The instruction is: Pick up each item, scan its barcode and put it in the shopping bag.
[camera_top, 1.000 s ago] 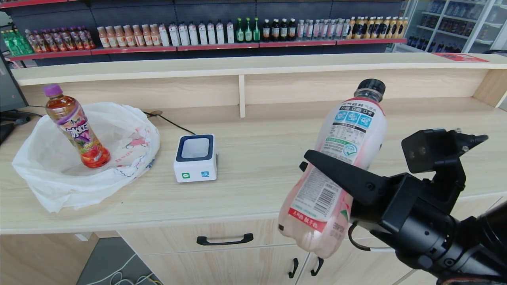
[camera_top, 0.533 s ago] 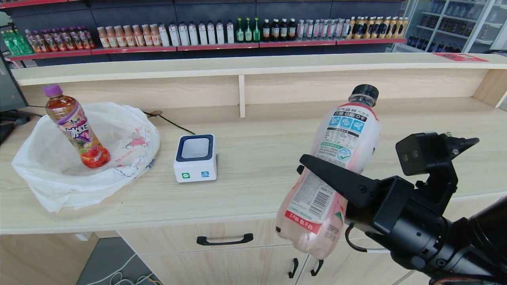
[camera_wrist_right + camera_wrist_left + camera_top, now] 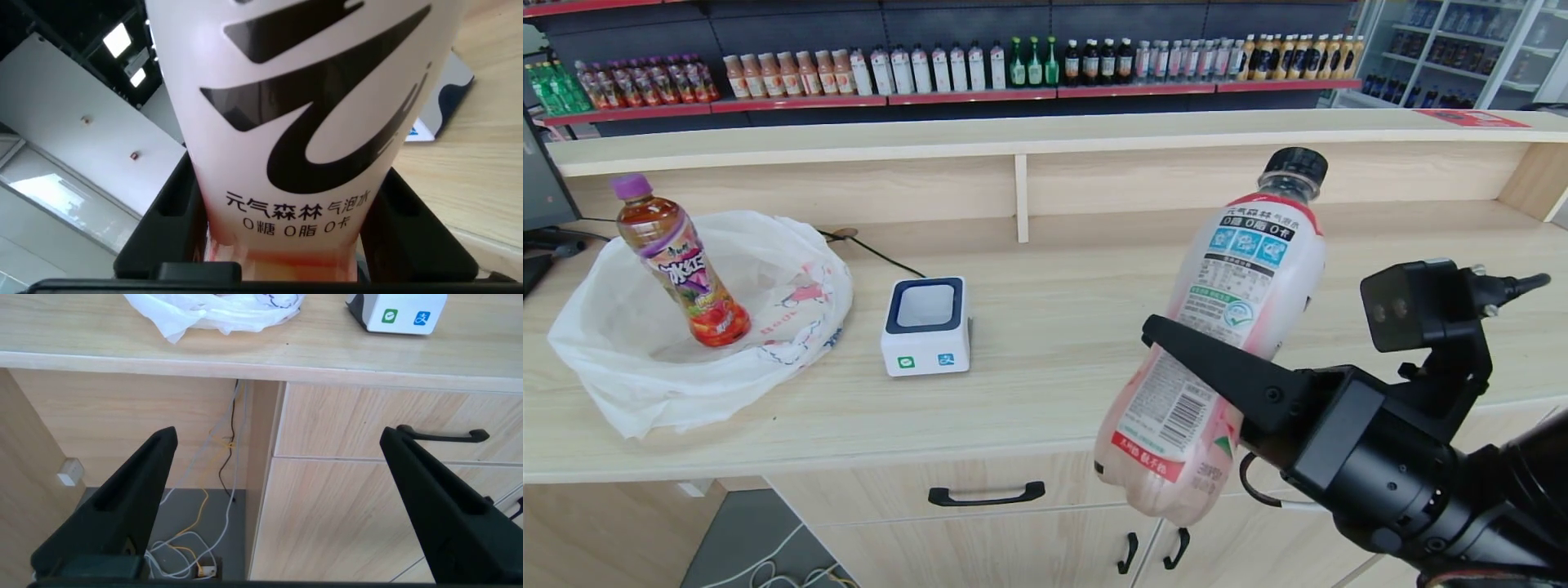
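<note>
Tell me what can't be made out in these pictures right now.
- Head view: the far jaw is hidden behind the pink bottle.
- Left wrist view: the scanner and shopping bag are cut off by the picture edge.
- Head view: the shelf bottles' labels are too small to read.

Light wood counter [image 3: 1062, 327], drawers [image 3: 907, 490] beneath; red-edged shelf [image 3: 800, 104] of bottles [image 3: 939, 69] behind (fridge [image 3: 1437, 49] far right).

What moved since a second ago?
The right end effector dipped the pink drink bottle down and leftward, then lifted it back up, a little higher than before, gripping it throughout. The tea bottle in the shopping bag and the scanner stayed put.
</note>
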Controlling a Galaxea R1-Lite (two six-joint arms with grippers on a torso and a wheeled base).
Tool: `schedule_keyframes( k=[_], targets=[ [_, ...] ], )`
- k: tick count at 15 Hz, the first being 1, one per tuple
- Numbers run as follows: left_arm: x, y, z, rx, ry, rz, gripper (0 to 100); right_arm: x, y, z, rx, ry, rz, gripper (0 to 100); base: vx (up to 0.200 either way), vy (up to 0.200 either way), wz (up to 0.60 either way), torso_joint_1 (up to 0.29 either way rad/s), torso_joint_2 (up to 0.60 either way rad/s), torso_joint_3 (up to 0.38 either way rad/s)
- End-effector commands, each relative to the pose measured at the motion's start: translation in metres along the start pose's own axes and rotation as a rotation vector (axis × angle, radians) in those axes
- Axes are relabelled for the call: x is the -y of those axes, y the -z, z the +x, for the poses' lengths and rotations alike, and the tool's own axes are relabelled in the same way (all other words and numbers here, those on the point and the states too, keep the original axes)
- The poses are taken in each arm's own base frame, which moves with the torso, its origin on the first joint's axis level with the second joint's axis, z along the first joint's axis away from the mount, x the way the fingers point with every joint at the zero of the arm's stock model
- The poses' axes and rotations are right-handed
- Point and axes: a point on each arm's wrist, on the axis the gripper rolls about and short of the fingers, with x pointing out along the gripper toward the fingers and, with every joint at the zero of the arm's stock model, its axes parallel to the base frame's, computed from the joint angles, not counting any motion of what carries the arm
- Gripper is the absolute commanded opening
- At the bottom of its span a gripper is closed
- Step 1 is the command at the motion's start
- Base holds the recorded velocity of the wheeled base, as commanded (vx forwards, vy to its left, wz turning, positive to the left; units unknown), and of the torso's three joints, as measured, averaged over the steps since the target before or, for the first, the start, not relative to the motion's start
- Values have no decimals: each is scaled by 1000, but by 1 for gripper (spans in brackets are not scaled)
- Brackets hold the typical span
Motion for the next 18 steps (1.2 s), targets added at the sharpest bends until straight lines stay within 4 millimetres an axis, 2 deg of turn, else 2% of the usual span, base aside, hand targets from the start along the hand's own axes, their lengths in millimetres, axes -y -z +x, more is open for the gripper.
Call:
schedule_keyframes(
  k=[1, 10, 12, 14, 18],
  targets=[
    [0, 0, 0, 0, -1, -1, 100, -2, -1, -2, 4, -4, -26, 0, 0, 0, 0, 0, 0, 0],
    [0, 0, 0, 0, -1, -1, 100, -7, -7, 4, 20, -60, -499, 0, 0, 0, 0, 0, 0, 0],
    [0, 0, 0, 0, -1, -1, 100, -3, -7, 4, 25, -34, -660, 0, 0, 0, 0, 0, 0, 0],
    [0, 0, 0, 0, -1, -1, 100, 12, -15, 4, 44, 68, -819, 0, 0, 0, 0, 0, 0, 0],
    [0, 0, 0, 0, -1, -2, 100, 27, -25, -2, 54, 185, -977, 0, 0, 0, 0, 0, 0, 0]
  ],
)
